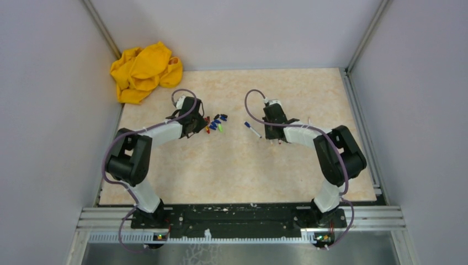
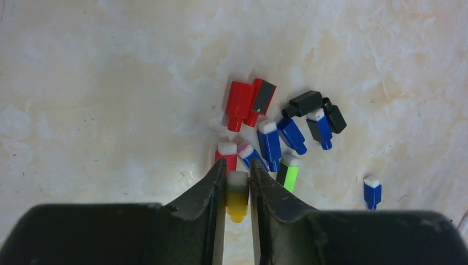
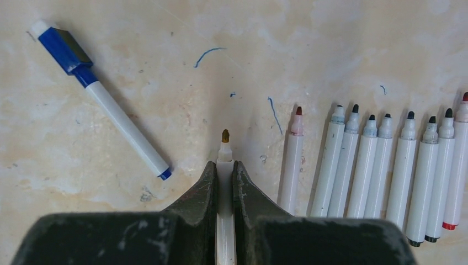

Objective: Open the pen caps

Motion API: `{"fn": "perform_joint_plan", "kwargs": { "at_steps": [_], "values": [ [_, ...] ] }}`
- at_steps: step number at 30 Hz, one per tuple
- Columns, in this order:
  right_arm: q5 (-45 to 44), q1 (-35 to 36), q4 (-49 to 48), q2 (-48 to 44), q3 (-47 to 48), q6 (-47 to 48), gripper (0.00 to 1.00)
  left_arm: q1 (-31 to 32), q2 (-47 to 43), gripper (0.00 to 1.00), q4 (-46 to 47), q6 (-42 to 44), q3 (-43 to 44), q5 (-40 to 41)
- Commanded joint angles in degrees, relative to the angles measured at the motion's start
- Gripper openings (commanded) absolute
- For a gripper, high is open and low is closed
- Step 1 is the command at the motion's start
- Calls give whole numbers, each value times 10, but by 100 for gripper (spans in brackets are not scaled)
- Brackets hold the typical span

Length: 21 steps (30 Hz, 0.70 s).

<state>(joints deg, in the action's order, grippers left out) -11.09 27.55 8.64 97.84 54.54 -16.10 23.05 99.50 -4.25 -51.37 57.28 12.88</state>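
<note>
The marbled beige bench (image 1: 232, 165) lies under both my arms. My left pincer (image 2: 238, 171) seems to pinch a yellow cap (image 2: 237, 201), just beside the loose pen caps (image 2: 270, 138) heaped ahead. My right pincer (image 3: 225, 165) is pressed on a white pen (image 3: 225, 149), tip bare, between a blue-capped pen (image 3: 110, 110) and a row of uncapped pens (image 3: 386, 165).

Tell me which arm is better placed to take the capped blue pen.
Right. The blue pen lies beside the right gripper, which holds a bare pen; the left gripper grips a yellow cap farther away.
</note>
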Motion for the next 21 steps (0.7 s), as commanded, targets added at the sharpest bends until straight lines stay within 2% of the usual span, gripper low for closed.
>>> {"fn": "perform_joint_plan", "kwargs": {
  "at_steps": [1,6,10,21],
  "values": [
    [-28,-10,-8,15,32,8,2,-1,-13,30,-10,-15,-11,16],
    [-46,-13,-7,28,30,11,7,-1,-6,41,-8,-20,-13,12],
    [-65,-14,-2,30,27,13,9,-1,-5,42,-7,-22,-13,9],
    [-85,-15,8,31,18,11,26,-1,-23,45,-3,-31,-9,-6]
  ]
}}
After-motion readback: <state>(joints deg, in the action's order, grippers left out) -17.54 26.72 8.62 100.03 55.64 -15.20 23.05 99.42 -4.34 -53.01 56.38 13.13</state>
